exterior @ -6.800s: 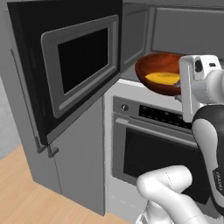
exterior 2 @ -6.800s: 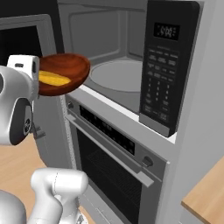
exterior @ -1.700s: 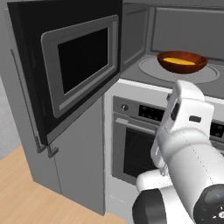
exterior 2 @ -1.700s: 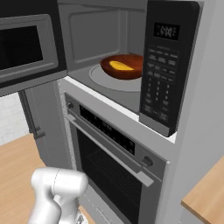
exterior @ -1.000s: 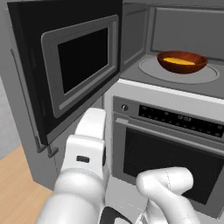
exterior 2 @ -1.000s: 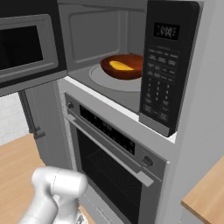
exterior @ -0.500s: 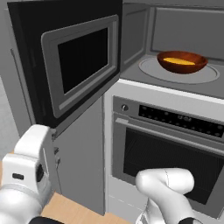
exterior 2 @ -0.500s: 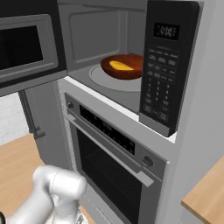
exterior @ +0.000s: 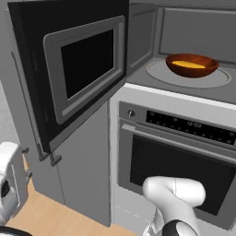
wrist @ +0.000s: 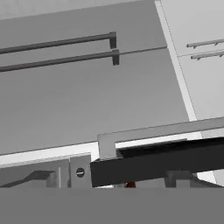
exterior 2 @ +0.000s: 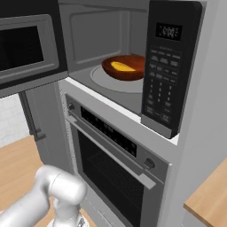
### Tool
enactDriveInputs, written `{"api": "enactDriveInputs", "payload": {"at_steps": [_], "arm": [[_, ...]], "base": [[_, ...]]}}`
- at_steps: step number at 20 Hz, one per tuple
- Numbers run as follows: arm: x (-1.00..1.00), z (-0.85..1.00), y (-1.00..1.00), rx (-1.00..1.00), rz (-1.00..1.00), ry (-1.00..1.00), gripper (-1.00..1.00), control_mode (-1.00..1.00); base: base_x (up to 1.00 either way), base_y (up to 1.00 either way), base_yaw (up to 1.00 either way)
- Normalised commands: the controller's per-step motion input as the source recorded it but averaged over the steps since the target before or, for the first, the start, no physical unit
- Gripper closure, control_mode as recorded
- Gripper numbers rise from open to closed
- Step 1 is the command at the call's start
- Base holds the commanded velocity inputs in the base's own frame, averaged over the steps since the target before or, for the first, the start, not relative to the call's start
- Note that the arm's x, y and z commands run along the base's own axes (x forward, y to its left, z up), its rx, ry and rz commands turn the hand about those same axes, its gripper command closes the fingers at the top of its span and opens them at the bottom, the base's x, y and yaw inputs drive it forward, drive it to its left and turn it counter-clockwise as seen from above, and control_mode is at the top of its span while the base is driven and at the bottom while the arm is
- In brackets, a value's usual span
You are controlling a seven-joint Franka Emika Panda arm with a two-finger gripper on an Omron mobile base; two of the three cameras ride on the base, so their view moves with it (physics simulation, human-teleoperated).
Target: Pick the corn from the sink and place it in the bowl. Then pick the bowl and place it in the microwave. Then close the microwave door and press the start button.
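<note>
The reddish-brown bowl (exterior: 191, 65) (exterior 2: 125, 67) sits on the pale turntable inside the microwave (exterior: 193, 80) (exterior 2: 113, 80), with the yellow corn (exterior: 189, 64) (exterior 2: 123, 67) lying in it. The black microwave door (exterior: 76, 69) (exterior 2: 26, 48) stands swung wide open to the left. My white hand (exterior: 9, 184) hangs low at the left, below the door's lower corner and well away from the bowl; its fingers are open and it holds nothing. In the hand view a black slab (wrist: 157, 161), apparently the door edge-on, crosses the bottom. The sink is out of view.
The keypad panel (exterior 2: 162, 95) flanks the cavity on the right. A wall oven (exterior: 179, 161) (exterior 2: 115, 155) sits under the microwave. A tall grey cabinet with two long handles (wrist: 57, 43) stands to the left. Wooden floor (exterior: 60, 216) lies below, and a wooden counter corner (exterior 2: 208, 199) is at right.
The arm has swung from in front of the oven down and to the left, so the hand now hangs low beside the open door. Bowl and corn have moved from the hand onto the microwave turntable; the door has not moved.
</note>
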Motion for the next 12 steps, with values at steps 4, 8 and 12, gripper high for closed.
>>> {"api": "enactDriveInputs", "payload": {"at_steps": [4, 8, 12], "arm": [[0.46, -0.17, 0.48, 0.01, -0.01, -0.04, -1.00, -1.00], [0.49, -0.21, 0.10, 0.00, -0.06, -0.03, -1.00, -1.00], [0.64, -0.18, 0.08, 0.00, -0.14, -0.11, -1.00, -1.00]], "base": [[0.00, 0.00, 0.00], [0.00, 0.00, 0.00], [0.00, 0.00, 0.00]]}}
